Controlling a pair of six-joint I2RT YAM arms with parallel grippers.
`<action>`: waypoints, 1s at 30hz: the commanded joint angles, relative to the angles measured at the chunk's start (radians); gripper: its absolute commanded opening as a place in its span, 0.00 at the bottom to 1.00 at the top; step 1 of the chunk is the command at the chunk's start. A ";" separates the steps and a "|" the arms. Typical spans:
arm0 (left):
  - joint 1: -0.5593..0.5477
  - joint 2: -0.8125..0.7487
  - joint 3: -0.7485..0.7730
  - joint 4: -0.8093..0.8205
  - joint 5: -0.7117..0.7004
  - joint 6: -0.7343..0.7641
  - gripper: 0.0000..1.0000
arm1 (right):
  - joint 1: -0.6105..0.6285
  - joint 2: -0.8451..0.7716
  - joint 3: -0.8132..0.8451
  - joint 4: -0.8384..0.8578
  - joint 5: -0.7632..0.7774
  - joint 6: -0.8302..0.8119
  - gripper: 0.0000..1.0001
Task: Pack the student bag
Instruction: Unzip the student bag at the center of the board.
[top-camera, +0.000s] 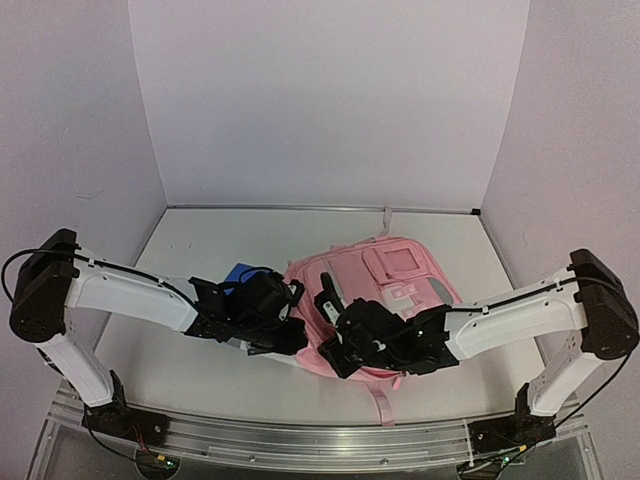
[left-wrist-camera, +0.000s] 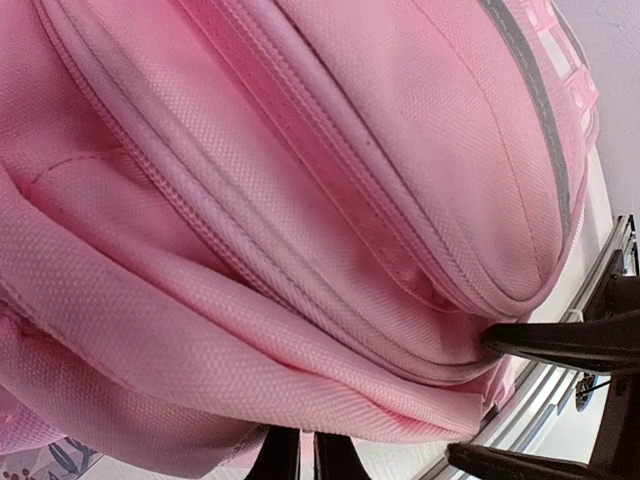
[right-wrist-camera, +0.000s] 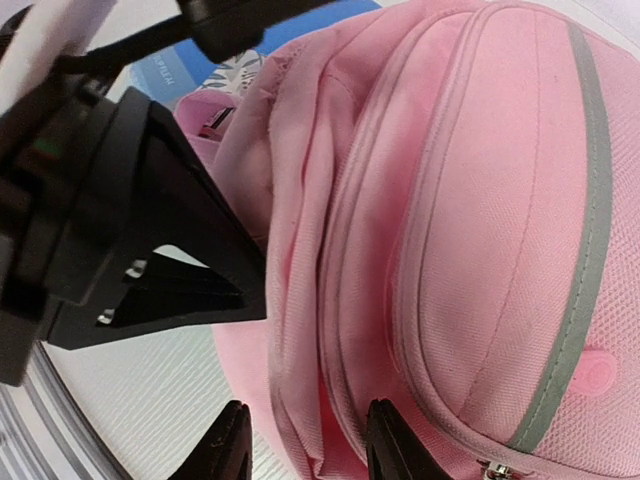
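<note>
The student bag (top-camera: 395, 280) is a large pink backpack lying flat right of the table's middle, with grey reflective strips. My left gripper (top-camera: 292, 335) is at its near left edge. In the left wrist view the fingers (left-wrist-camera: 272, 458) stand almost together under a draped fold of the bag (left-wrist-camera: 300, 250), with a thin strip of pink fabric between them. My right gripper (top-camera: 338, 350) is open at the bag's near edge. In the right wrist view its fingers (right-wrist-camera: 232, 445) straddle a folded seam of the bag (right-wrist-camera: 480, 230).
A blue printed book (top-camera: 238, 272) lies under the left arm beside the bag and also shows in the right wrist view (right-wrist-camera: 200, 65). The left gripper's black body (right-wrist-camera: 140, 230) is close to the right gripper. The metal rail (top-camera: 300, 440) marks the near table edge.
</note>
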 joint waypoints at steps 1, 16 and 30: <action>0.012 -0.064 -0.002 -0.012 -0.102 -0.017 0.00 | 0.003 0.042 0.024 0.014 0.105 0.034 0.39; 0.047 -0.154 0.000 -0.151 -0.217 -0.029 0.00 | 0.003 0.040 0.026 0.088 0.272 0.095 0.00; 0.254 -0.215 -0.020 -0.158 -0.183 0.121 0.00 | 0.007 -0.061 -0.055 0.074 0.152 0.053 0.00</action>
